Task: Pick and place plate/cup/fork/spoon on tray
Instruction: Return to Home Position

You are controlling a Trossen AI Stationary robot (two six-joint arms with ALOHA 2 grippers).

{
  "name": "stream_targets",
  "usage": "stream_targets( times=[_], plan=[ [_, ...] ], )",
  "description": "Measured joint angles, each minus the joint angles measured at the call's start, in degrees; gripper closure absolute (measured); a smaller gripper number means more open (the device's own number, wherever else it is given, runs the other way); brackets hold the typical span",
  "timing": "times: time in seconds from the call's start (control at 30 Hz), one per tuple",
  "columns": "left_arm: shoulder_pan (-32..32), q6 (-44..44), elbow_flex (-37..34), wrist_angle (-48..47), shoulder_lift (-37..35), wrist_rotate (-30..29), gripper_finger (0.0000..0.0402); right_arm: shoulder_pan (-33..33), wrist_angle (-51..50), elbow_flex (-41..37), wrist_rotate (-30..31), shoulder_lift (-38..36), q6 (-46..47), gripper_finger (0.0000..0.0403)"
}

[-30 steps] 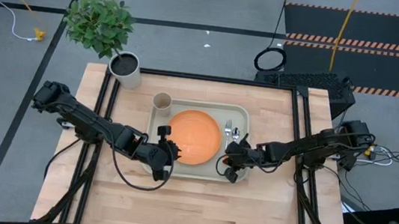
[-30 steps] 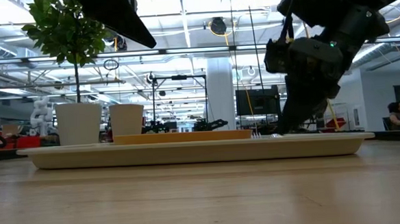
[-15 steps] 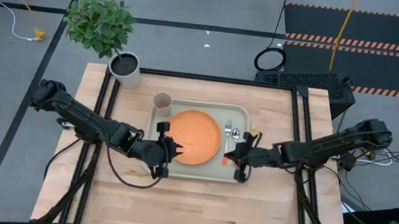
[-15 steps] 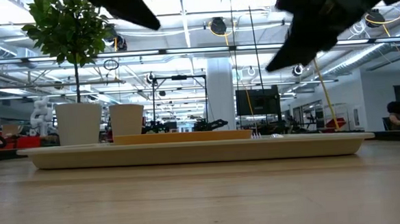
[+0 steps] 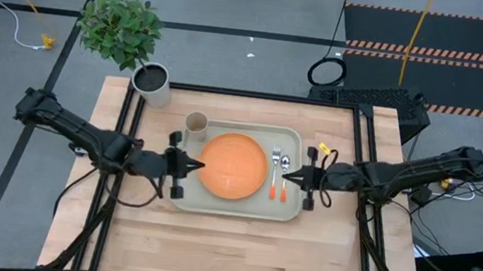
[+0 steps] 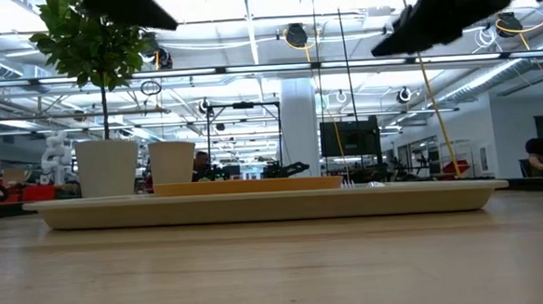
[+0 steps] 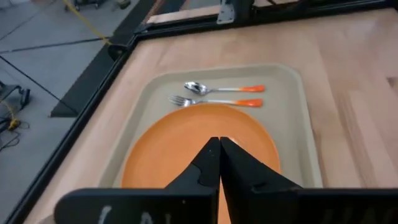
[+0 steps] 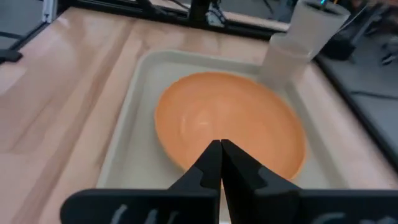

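Now, tableware status? (obs. A)

All on tray point(image 5: 215, 204): plate point(image 5: 233, 166) at centre, cup point(image 5: 196, 126) just beside it, at the corner nearest the plant pot point(image 5: 151, 81). Fork point(image 5: 274, 174) and spoon point(image 5: 284, 175) lie side by side right of the plate, fork nearer it. (obs. B)

Claws? (obs. A)

Left claw point(image 5: 183, 164) over the tray's left rim, right claw point(image 5: 302, 176) over its right rim. Both are pinched fully closed, holding nothing, raised off the desk point(image 5: 228, 253). Judged: placing done, homing step in hand. Next calls for drawing both arms outward without dipping onto the tray. (obs. B)

Grey floor point(image 5: 238, 7), striped black mat point(image 5: 436, 30), bright ceiling lights point(image 6: 245, 4), white column point(image 6: 299, 113)
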Motion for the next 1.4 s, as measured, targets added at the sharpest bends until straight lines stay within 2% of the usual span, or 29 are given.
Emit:
stream_targets(
  times=[0.17, 0.33, 0.5, 0.67, 0.77, 0.9, 1.1, 1.3, 1.4],
  plan=[
    [0.07, 1.37, -9.23, 7.52, -7.62, -0.01, 0.0398, -1.44, 5.97, -6.63, -4.89, -4.10, 2.18, 0.0403],
    [0.04, 2.75, -17.08, 12.88, -13.94, 0.53, 0.0385, -1.65, 10.15, -12.41, -7.75, -7.18, 3.74, 0.0403],
    [0.09, 5.25, -22.90, 18.29, -18.65, 1.31, 0.0394, -1.73, 15.18, -17.42, -7.77, -9.53, 2.49, 0.0403],
    [0.97, 6.75, -26.75, 22.18, -22.44, 4.52, 0.0392, -3.73, 21.95, -21.60, -7.80, -11.41, -1.09, 0.0403],
    [1.66, 6.90, -27.88, 23.15, -23.69, 5.55, 0.0387, -5.52, 23.40, -22.92, -8.42, -12.61, -2.52, 0.0403],
    [1.97, 7.13, -28.18, 22.98, -23.98, 5.84, 0.0395, -8.70, 23.37, -23.49, -12.37, -13.37, -3.45, 0.0403],
    [1.97, 8.78, -28.18, 22.55, -24.01, 6.14, 0.0388, -11.84, 26.12, -26.85, -12.32, -14.31, -3.50, 0.0403],
    [1.97, 10.46, -28.18, 22.56, -24.20, 6.14, 0.0396, -12.05, 32.34, -31.27, -12.34, -15.90, -2.87, 0.0403],
    [1.97, 11.03, -28.18, 22.54, -24.19, 6.14, 0.0396, -12.05, 31.70, -31.87, -12.34, -16.97, -1.98, 0.0403]
  ],
)
